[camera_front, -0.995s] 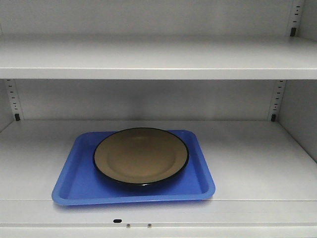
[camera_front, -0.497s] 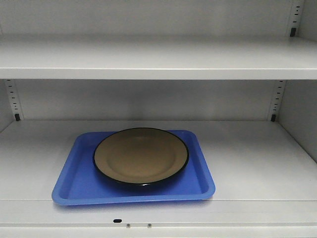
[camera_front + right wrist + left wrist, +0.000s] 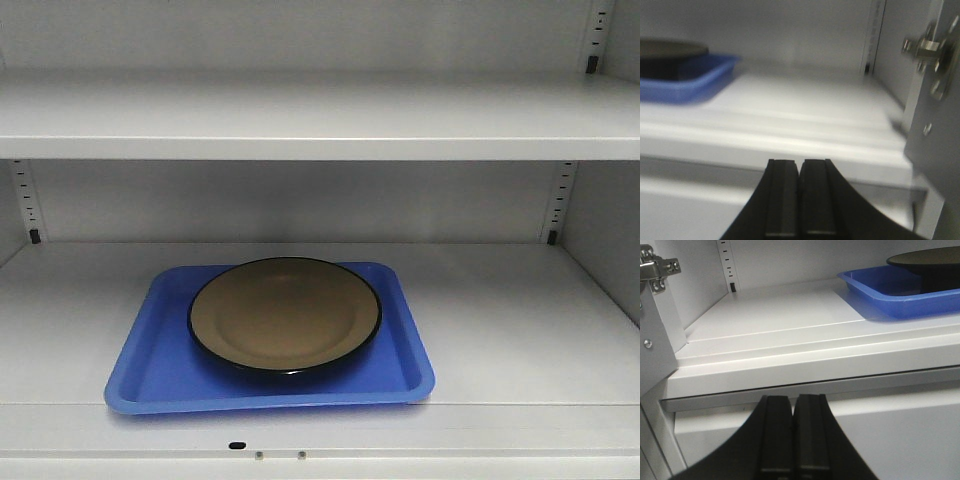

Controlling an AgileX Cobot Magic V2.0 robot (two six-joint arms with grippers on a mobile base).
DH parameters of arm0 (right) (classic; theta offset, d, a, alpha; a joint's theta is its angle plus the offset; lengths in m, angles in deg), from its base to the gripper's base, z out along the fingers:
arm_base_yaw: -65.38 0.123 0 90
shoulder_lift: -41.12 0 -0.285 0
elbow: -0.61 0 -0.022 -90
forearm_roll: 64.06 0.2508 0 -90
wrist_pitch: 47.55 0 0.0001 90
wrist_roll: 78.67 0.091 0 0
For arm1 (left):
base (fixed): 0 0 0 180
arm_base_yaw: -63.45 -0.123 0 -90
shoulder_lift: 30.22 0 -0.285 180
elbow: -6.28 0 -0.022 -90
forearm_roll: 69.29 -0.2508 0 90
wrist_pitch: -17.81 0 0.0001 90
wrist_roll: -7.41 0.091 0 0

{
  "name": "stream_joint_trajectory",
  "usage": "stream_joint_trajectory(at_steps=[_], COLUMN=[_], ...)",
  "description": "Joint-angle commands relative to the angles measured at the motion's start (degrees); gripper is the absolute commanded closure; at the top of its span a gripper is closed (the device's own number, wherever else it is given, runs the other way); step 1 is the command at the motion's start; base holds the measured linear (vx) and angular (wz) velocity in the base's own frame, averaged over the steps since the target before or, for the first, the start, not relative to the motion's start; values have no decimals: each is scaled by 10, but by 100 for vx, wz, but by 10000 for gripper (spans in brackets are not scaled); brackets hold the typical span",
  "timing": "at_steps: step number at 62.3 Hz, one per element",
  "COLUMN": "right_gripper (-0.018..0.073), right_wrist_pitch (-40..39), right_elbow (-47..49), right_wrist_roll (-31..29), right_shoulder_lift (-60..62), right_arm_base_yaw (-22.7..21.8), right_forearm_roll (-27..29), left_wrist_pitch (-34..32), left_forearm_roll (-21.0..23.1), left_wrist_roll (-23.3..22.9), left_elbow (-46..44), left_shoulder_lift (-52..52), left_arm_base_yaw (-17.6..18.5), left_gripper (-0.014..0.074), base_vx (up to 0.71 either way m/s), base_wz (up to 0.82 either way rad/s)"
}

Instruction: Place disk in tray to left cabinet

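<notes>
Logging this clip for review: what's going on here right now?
Nothing is being held. The disk sits in the tray, which rests on a shelf of the left cabinet. The left gripper and right gripper are both shut and empty, outside the front edge of the shelf, to either side of the tray. Placement looks done.

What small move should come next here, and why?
Probably just pull both arms back from the left cabinet. The disk already lies in the tray on the shelf, and the left claw and right claw are shut, empty, outside the shelf edge.
</notes>
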Motion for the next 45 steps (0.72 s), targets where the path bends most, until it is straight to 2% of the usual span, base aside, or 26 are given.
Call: stream_joint_trajectory(at_steps=[1,45], right_gripper=[564,564], right_wrist_pitch=[-50,-58], right_elbow=[-12,-12], right_wrist_roll=[-9,-8], right_shoulder_lift=[31,28], right_arm_base_yaw=[-4,-2], right_forearm_roll=[-9,-8], left_wrist_pitch=[-45,-45], left_forearm_roll=[2,2], left_wrist_roll=[-1,-1], left_elbow=[12,12], left_shoulder_lift=[3,3], left_arm_base_yaw=[0,0], left_gripper=[600,600], base_vx=[0,0], base_wz=[0,0])
